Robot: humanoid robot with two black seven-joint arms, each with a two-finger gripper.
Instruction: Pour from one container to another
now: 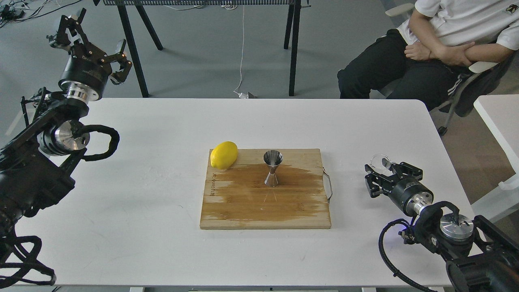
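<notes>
Right end effector (379, 172) sits low over the desk (142, 182), cup (381, 161) at its fingertips; grip probable, can't confirm. Jigger (272, 168) upright mid-board (227, 211), well left of it, so right arm is nearer. Left end effector (87, 42) raised, spread, empty.

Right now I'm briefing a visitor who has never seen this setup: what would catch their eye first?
A bright yellow lemon on the back left corner of a wet-stained wooden cutting board, mid-table. A shiny steel jigger stands upright on the board. At the right, the right gripper sits by a clear glass cup.
</notes>
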